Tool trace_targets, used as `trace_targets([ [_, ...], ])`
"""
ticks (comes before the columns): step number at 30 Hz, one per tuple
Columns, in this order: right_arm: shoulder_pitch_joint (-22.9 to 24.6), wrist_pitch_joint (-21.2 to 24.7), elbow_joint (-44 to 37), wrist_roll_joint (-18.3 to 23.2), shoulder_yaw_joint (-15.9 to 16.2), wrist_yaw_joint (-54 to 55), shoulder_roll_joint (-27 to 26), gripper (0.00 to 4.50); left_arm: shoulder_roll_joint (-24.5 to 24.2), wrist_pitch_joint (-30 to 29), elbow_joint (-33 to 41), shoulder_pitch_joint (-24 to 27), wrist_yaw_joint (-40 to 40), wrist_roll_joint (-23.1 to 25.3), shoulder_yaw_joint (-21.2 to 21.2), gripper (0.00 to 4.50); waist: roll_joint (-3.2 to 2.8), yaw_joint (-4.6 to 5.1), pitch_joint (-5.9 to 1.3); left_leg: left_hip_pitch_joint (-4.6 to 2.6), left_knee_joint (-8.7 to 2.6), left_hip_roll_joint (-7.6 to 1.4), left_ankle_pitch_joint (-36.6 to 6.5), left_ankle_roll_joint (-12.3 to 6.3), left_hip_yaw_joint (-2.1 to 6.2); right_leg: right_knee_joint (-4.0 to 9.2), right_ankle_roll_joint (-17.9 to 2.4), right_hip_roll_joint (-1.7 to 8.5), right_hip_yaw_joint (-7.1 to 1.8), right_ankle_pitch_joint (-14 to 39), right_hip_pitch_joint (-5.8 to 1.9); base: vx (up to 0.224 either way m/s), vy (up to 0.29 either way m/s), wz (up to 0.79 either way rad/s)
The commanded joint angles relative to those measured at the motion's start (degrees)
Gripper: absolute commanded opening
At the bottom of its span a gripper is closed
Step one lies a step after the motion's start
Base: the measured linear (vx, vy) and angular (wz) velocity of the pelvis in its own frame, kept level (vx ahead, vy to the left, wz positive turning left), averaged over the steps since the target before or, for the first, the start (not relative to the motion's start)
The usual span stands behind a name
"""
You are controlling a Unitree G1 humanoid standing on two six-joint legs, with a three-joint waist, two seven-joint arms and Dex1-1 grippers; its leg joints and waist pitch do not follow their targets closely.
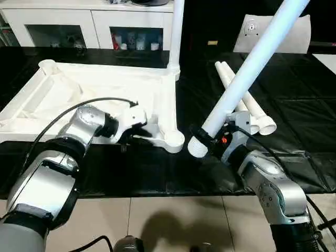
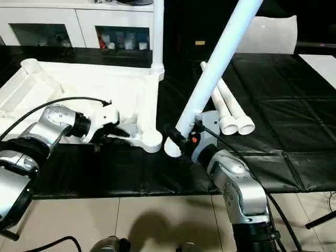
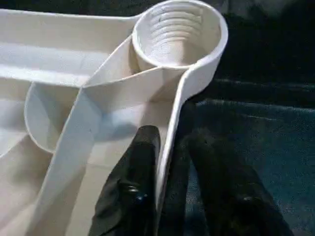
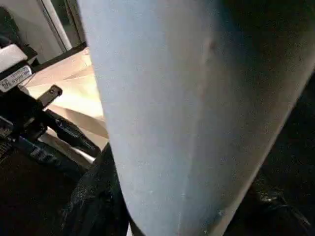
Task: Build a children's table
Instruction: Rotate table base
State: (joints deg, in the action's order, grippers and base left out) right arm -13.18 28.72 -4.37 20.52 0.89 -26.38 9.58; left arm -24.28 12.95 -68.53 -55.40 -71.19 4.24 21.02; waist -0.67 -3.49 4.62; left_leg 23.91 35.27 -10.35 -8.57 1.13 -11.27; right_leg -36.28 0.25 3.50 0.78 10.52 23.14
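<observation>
threaded leg end hangs just beside the open near corner socket

the tabletop (image 1: 94, 100) lies ribs-up on the black mat, its near corner socket (image 1: 173, 139) open beside the leg's (image 1: 247, 73) threaded end; the leg slants up and away to the right. the right gripper (image 1: 216, 137) is clamped on it low down and is nearer; the left gripper (image 3: 165, 196) pinches the tabletop's rim (image 3: 170, 147), fingers narrowly apart either side. two spare legs (image 1: 247, 113) lie beyond.
</observation>
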Motion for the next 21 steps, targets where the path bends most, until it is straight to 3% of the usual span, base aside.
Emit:
trace_targets([
  [1,0.2,0.6,-1.6,0.6,0.3,-0.4,0.3,1.9,-0.1,0.6,-0.7,-1.2,-0.2,1.4,0.4,0.99,-1.23,-0.11,-5.13,-3.22,-4.8,-2.54,-21.0,4.67,1.83,4.52,-14.6,4.48,-1.71,11.5,-1.64,0.0,0.0,0.0],
  [8,-0.1,0.9,-1.5,0.6,0.6,-0.8,0.5,1.9,0.1,1.0,-2.6,-1.5,0.0,3.4,0.9,0.44,-1.11,-0.1,-5.12,-3.19,-4.8,-2.58,-20.5,4.26,1.8,4.51,-14.8,4.5,-1.72,11.3,-1.66,0.0,0.0,0.0],
  [12,-0.3,0.8,-1.3,0.6,0.5,-0.8,0.6,1.9,1.0,-2.1,-2.2,-0.5,-3.2,2.8,0.1,0.14,-1.1,-0.09,-5.16,-3.11,-4.75,-2.52,-19.7,3.89,1.76,4.52,-14.9,4.56,-1.74,10.9,-1.75,0.0,0.0,0.0],
  [16,-0.9,1.0,-1.7,1.3,-0.4,-0.3,0.2,1.9,4.0,-8.3,-0.8,0.5,-3.2,-0.9,-3.5,0.01,-1.12,-0.11,-5.21,-3.11,-4.59,-2.47,-18.9,3.08,1.56,4.52,-15.6,4.64,-1.72,10.4,-1.82,0.0,0.0,0.0],
  [18,-1.3,1.6,-2.1,2.1,-1.1,0.0,0.0,1.9,6.2,-12.4,1.2,1.3,-1.3,-3.6,-5.8,0.0,-0.96,-0.23,-5.27,-3.0,-4.47,-2.46,-18.3,2.42,1.55,4.52,-15.7,4.77,-1.7,10.9,-1.97,0.0,0.0,0.0],
  [19,-1.6,1.8,-2.1,2.3,-1.2,0.0,0.1,1.9,7.5,-15.2,2.6,1.7,1.3,-5.1,-7.2,0.0,-0.59,-0.21,-5.24,-2.95,-4.4,-2.43,-18.2,1.7,1.46,4.8,-15.7,4.7,-1.64,11.7,-1.88,0.0,0.0,0.0],
  [21,-1.7,1.9,-2.1,2.4,-1.3,0.0,0.1,1.9,8.7,-18.0,3.9,2.1,3.1,-6.5,-8.5,0.0,-0.77,-0.21,-5.23,-2.82,-4.35,-2.39,-17.9,1.36,1.54,4.84,-15.5,4.69,-1.55,12.5,-1.91,0.0,0.0,0.0],
])
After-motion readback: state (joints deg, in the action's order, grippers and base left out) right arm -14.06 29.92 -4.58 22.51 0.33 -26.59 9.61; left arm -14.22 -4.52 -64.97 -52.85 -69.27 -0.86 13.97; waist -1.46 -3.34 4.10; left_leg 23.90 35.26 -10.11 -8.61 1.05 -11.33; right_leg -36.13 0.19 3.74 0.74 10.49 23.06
